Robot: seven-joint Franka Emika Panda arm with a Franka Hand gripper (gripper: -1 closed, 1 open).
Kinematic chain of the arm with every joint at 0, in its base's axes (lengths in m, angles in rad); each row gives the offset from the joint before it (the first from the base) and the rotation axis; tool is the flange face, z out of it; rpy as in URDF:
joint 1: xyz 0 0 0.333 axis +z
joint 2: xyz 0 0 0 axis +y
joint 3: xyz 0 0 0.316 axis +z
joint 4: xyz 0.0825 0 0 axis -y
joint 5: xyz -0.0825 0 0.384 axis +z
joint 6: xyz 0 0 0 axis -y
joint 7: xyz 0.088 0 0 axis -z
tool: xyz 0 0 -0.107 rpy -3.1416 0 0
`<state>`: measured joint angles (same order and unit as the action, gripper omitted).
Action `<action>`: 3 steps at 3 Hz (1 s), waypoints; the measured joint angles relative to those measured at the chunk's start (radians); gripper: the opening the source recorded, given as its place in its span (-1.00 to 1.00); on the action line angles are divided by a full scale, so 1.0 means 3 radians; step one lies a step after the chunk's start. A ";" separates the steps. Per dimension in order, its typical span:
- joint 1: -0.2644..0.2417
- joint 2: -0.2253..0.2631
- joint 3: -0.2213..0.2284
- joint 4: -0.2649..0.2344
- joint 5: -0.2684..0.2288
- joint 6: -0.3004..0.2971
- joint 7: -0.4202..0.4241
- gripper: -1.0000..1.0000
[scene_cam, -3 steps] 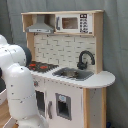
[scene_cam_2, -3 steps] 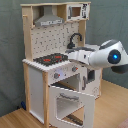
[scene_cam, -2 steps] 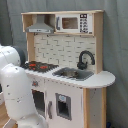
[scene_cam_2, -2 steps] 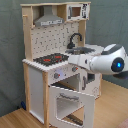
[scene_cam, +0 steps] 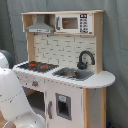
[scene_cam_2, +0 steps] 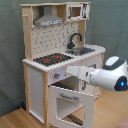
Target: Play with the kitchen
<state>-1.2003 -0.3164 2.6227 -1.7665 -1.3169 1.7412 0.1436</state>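
In the first exterior view we saw the tall toy kitchen of pale wood and white panels point(scene_cam: 65, 65) standing against a grey-green curtain backdrop point(scene_cam: 116, 45). Its black stovetop with red burners point(scene_cam: 37, 65) sat toward the first exterior view's left, the grey sink basin point(scene_cam: 74, 74) and black curved faucet point(scene_cam: 85, 59) to the right, with the grey hood point(scene_cam: 40, 26) and a white toy microwave point(scene_cam: 74, 23) above. The white robot arm point(scene_cam: 15, 100) filled the lower left corner; we could not see its claw there.

In the second exterior view we saw the kitchen point(scene_cam_2: 55, 55) on a light wooden floor point(scene_cam_2: 17, 119) before the same curtain. The windowed oven door point(scene_cam_2: 70, 102) hung open, tilted outward. The arm point(scene_cam_2: 97, 76) reached in from the second exterior view's right toward the white panel below the stovetop. Its gripper point(scene_cam_2: 69, 71) was near that panel, but we could not tell how wide the claw stood.
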 joint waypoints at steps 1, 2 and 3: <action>0.0088 -0.0240 0.0000 0.0134 -0.0073 0.0000 0.0228 1.00; 0.0178 -0.0391 0.0001 0.0191 -0.0112 0.0002 0.0507 1.00; 0.0273 -0.0532 0.0001 0.0197 -0.0131 0.0004 0.0871 1.00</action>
<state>-1.1184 -0.4761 2.6230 -1.7073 -1.3562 1.7424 0.4048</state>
